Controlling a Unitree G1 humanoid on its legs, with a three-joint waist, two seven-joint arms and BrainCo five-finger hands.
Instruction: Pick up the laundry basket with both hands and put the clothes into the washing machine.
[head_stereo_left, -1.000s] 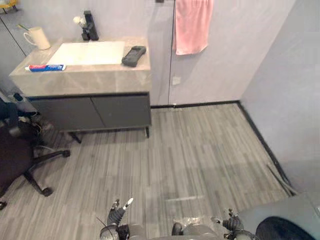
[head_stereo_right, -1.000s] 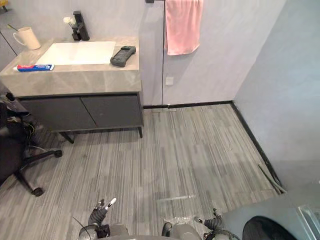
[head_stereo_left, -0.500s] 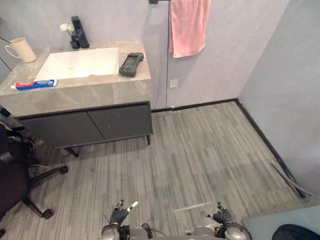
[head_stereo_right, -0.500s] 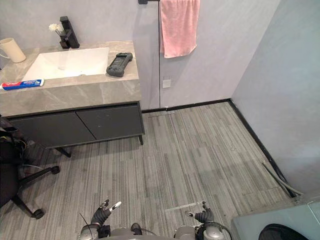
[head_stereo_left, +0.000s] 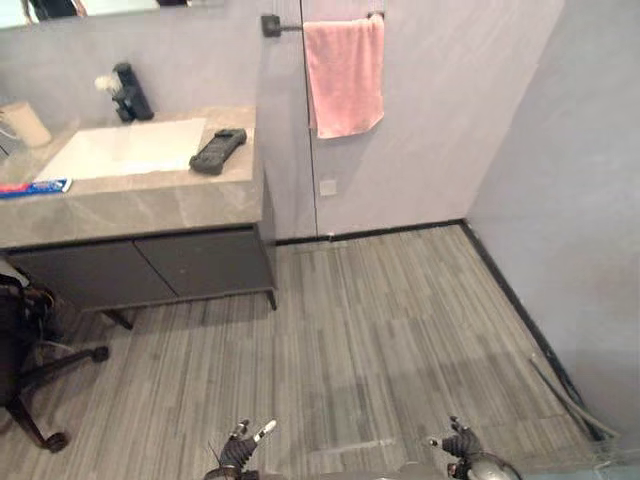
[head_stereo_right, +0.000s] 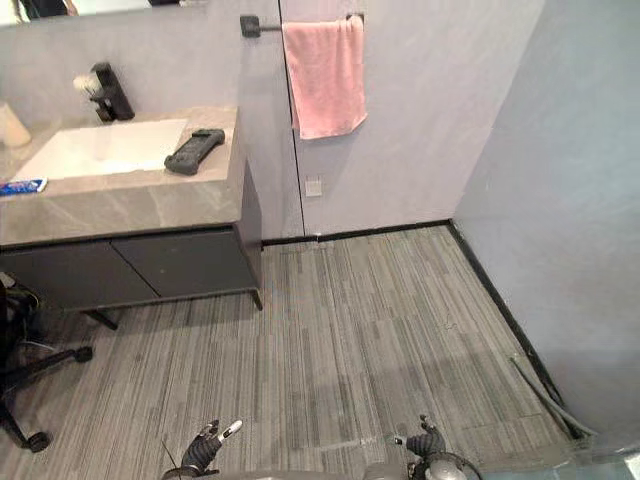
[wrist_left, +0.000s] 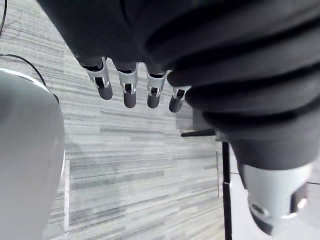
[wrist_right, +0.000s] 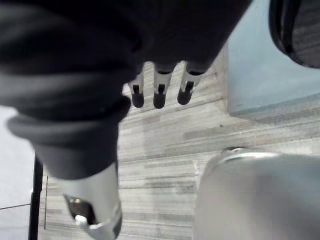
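The whole view is swinging round since a second ago: the camera is turning, not the room, so the counter (head_stereo_left: 130, 205) and the pink towel (head_stereo_left: 344, 75) are now sitting further to the robot's left, and the pale body at the lower right is slipping almost out of sight.

The grey plank floor (head_stereo_left: 380, 330) is lying open ahead, running to the right-hand wall (head_stereo_left: 580, 200) and its dark skirting. What I am taking for the washing machine (wrist_right: 260, 65) is showing close beside the right arm. I cannot tell where the laundry basket is standing. An office chair (head_stereo_left: 20, 350) is crowding the near left, and a dark handset (head_stereo_left: 218, 150) is resting on the counter.

The left robot hand (head_stereo_left: 240, 452) and the right robot hand (head_stereo_left: 460, 445) are both hanging low with fingers straight and released, holding nothing.

Empty hands fit either a basket yet to be fetched or clothes already loaded. Either way, turning well is meaning keeping the right arm clear of the machine's corner and the chair's legs.
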